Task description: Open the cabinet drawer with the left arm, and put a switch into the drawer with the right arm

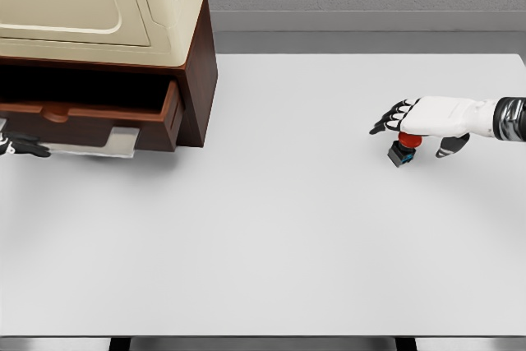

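1. White table [271, 228] fills the frame; drawer [90, 117] hangs open upper left, ready for the drop.
2. I've got the right hand [427, 118] over the switch [403, 148] mid-right, fingers spread, not gripping.
3. Left hand [20, 147] barely peeks in, grip unclear.

One cabinet [107, 47] stands on one white surface [271, 228], with one drawer [90, 117] pulled out. One red-topped switch [403, 148] lies there. Two hands show: right hand [427, 121], left hand [20, 147].
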